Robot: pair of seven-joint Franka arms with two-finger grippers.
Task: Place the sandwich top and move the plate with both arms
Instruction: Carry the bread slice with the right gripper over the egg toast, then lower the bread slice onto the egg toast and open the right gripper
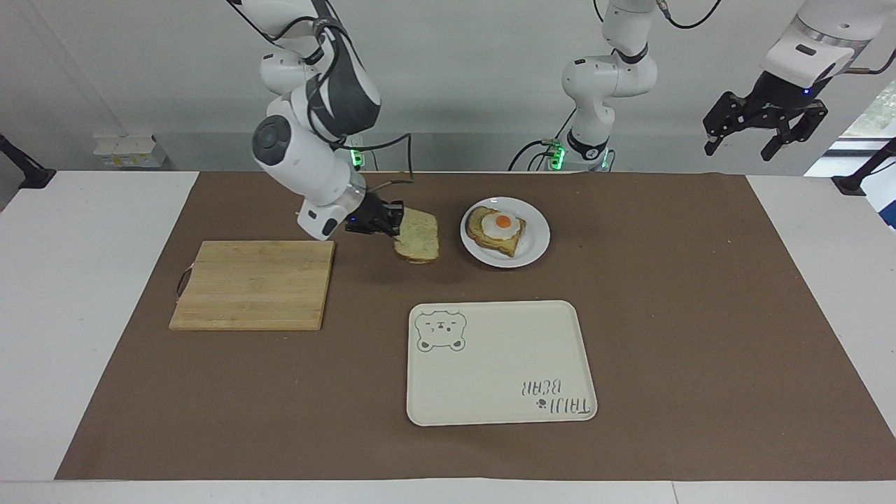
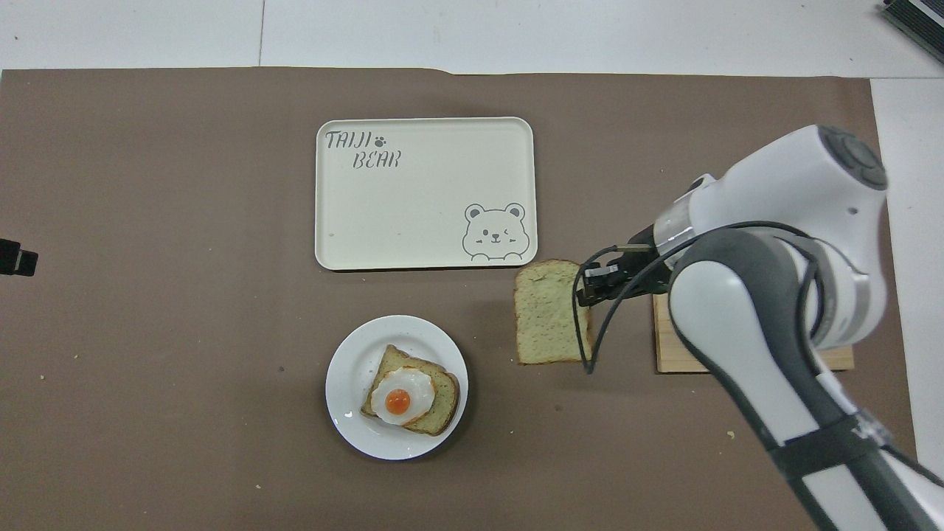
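Sandwich top (image 1: pixel 418 236) clamped in right gripper (image 1: pixel 393 222) fingertips

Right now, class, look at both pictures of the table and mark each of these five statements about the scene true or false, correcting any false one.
1. The right hand holds the plain slice of pale speckled bread in the air. True.
2. The small round white plate is empty. False: it carries a toast slice topped with a fried egg.
3. The rectangular wooden cutting board has bread lying on it. False: nothing lies on it.
4. The left hand is open, raised at the left arm's end of the table. True.
5. The cream rectangular tray with a bear drawing lies farther from the robots than the plate. True.
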